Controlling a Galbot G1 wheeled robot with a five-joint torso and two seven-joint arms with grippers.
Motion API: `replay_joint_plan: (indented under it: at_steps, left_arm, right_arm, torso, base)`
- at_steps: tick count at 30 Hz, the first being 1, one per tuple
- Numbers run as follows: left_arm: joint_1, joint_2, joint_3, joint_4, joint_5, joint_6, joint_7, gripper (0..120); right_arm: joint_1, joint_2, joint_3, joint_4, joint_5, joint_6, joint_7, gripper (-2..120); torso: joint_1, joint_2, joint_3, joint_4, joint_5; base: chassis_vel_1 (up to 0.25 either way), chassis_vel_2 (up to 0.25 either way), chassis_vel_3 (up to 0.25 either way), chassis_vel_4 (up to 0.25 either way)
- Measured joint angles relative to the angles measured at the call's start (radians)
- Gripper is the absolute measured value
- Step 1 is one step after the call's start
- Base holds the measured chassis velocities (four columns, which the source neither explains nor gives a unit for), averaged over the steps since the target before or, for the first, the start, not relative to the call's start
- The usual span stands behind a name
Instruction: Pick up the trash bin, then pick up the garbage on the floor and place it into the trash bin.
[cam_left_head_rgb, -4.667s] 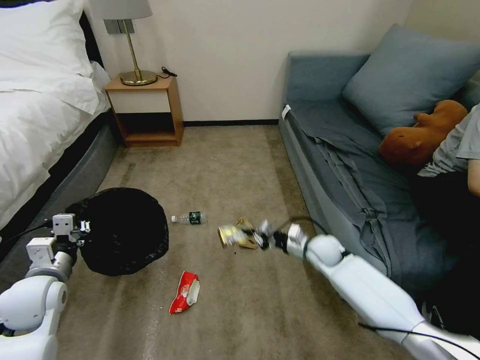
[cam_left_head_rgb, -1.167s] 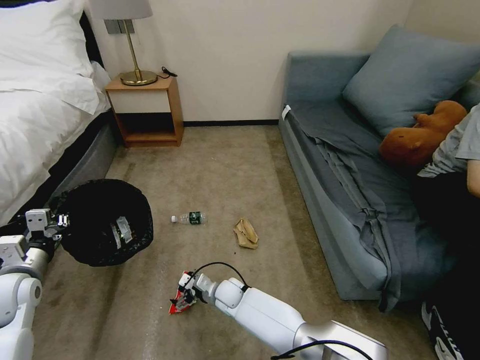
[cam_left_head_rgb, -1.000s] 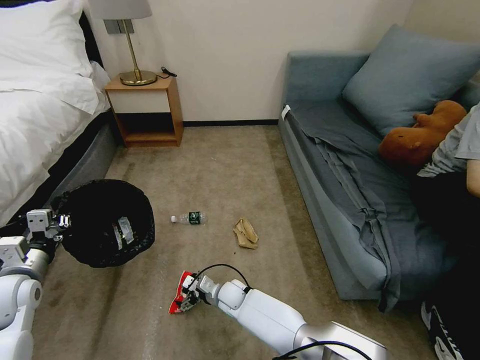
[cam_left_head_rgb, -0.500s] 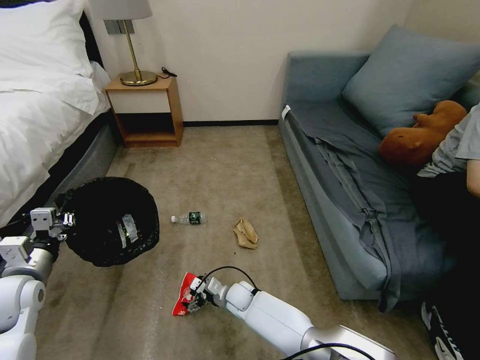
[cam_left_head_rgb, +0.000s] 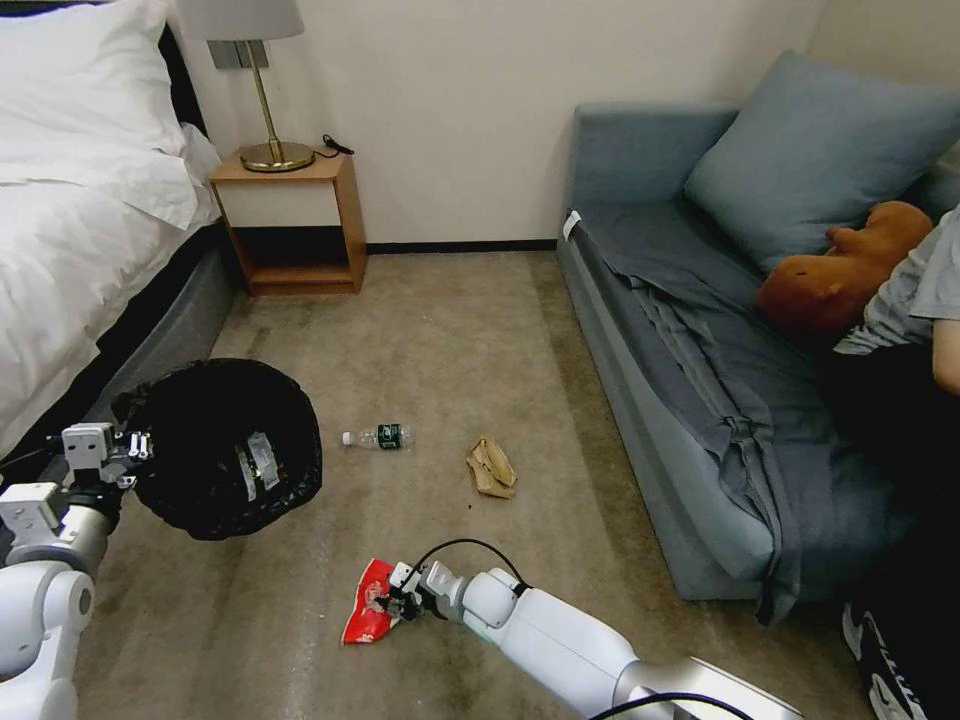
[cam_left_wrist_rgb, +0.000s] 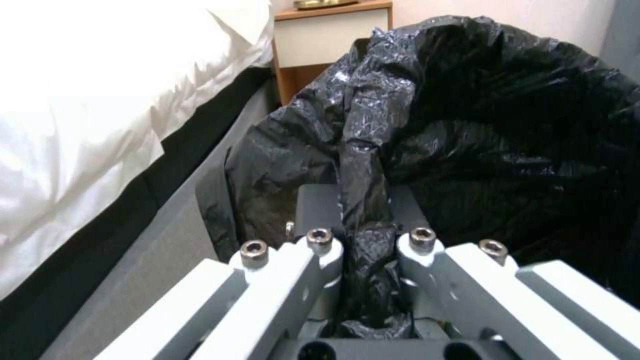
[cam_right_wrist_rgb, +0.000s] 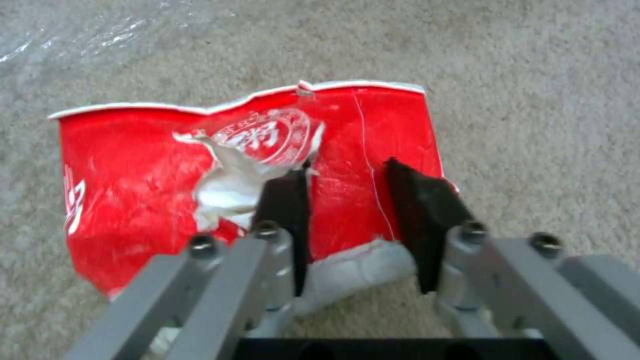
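Observation:
The trash bin (cam_left_head_rgb: 225, 450), lined with a black bag, hangs tilted above the carpet at the left. My left gripper (cam_left_head_rgb: 100, 448) is shut on its bag rim (cam_left_wrist_rgb: 363, 200), and a wrapper (cam_left_head_rgb: 258, 462) lies inside. On the floor in front, my right gripper (cam_left_head_rgb: 388, 600) stands open over the red-and-white snack packet (cam_left_head_rgb: 362, 615). In the right wrist view its fingers (cam_right_wrist_rgb: 283, 210) straddle the packet's near edge (cam_right_wrist_rgb: 147, 175). The clear bottle (cam_left_head_rgb: 380, 436) with a green label and the crumpled brown paper (cam_left_head_rgb: 491, 467) lie farther out on the carpet.
A bed (cam_left_head_rgb: 70, 230) runs along the left, with a wooden nightstand (cam_left_head_rgb: 290, 220) and a lamp at the back. A blue sofa (cam_left_head_rgb: 690, 330) with a brown plush toy (cam_left_head_rgb: 840, 270) and a seated person lines the right side. Bare carpet lies between them.
The gold wrapper once held by my right gripper now lies in the bin. That gripper came down onto the red packet and has edged toward me; the bin drifted slightly right.

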Motion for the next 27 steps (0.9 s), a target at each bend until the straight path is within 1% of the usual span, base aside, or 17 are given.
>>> replay_joint_plan:
  at_steps: [1,2,4,5,6,7,12,17,20,23,25,26,27]
  left_arm:
    - [-0.002,0.001,0.002,-0.001,0.000,0.000,0.000,4]
    - [-0.002,0.001,0.002,-0.001,0.000,0.000,0.000,4]
    - [-0.004,0.001,0.004,-0.001,0.000,0.000,0.001,4]
    - [-0.004,0.001,0.004,-0.001,0.000,0.000,0.001,4]
    - [-0.006,0.001,0.005,0.000,0.001,0.000,0.001,4]
    - [-0.008,0.001,0.005,0.001,0.001,0.000,0.001,4]
    - [-0.009,-0.001,0.007,0.003,0.001,0.000,0.002,4]
    - [-0.007,-0.002,0.007,0.007,0.001,-0.001,0.005,4]
    - [-0.006,-0.002,0.003,0.016,0.001,-0.005,0.006,4]
    - [-0.006,-0.002,0.002,0.020,0.001,-0.006,0.007,4]
    - [-0.007,-0.002,0.002,0.035,0.002,-0.011,0.008,4]
    - [-0.007,-0.002,0.002,0.035,0.002,-0.011,0.008,4]
    - [-0.010,-0.002,0.002,0.044,0.002,-0.013,0.008,4]
  right_arm:
    - [0.001,0.000,0.002,-0.003,0.001,0.003,-0.003,17]
    - [0.001,0.000,0.002,-0.003,0.001,0.003,-0.003,17]
    - [0.001,0.000,0.005,-0.009,0.001,0.009,-0.007,7]
    - [0.001,0.000,0.005,-0.009,0.001,0.009,-0.007,7]
    - [0.001,0.000,0.008,-0.012,0.001,0.011,-0.009,1]
    - [0.000,0.000,0.010,-0.012,0.001,0.012,-0.009,0]
    - [0.001,-0.005,0.012,-0.008,0.006,0.016,-0.008,0]
    - [0.009,-0.023,0.023,0.024,0.021,0.017,0.001,0]
    - [0.024,-0.062,0.046,0.106,0.030,0.021,0.012,0]
    - [0.028,-0.079,0.056,0.140,0.038,0.021,0.015,0]
    - [0.036,-0.125,0.099,0.231,0.059,0.018,0.018,0]
    - [0.036,-0.125,0.099,0.231,0.059,0.018,0.018,0]
    - [0.038,-0.149,0.124,0.269,0.071,0.017,0.018,0]
  torso:
    - [0.000,0.000,0.000,0.0000,0.0001]
    - [0.000,0.000,0.000,0.0000,0.0001]
    - [0.000,0.000,0.000,0.0001,0.0000]
    - [0.000,0.000,0.000,0.0001,0.0000]
    - [0.000,0.000,0.000,0.0001,0.0001]
    - [0.000,0.000,0.000,0.0001,0.0001]
    - [0.000,0.000,0.000,0.0001,0.0000]
    - [0.000,0.000,0.000,0.0000,-0.0003]
    - [0.000,0.000,0.000,0.0000,-0.0002]
    - [0.000,0.000,0.000,-0.0001,-0.0002]
    - [0.000,0.000,0.000,0.0000,0.0002]
    - [0.000,0.000,0.000,0.0000,0.0002]
    - [0.000,0.000,0.000,0.0000,0.0000]
  base:
    - [0.000,0.000,0.000,0.000]
    - [0.000,0.000,0.000,0.000]
    - [0.000,0.000,0.000,0.000]
    - [0.000,0.000,0.000,0.000]
    - [0.000,0.000,0.000,0.000]
    - [0.000,0.000,0.000,0.000]
    - [0.000,0.000,0.000,0.000]
    - [0.000,0.000,0.000,0.000]
    - [0.000,0.000,0.000,0.000]
    - [0.000,0.000,0.000,0.000]
    - [0.000,0.000,0.000,0.000]
    - [0.000,0.000,0.000,0.000]
    - [0.000,0.000,0.000,0.000]
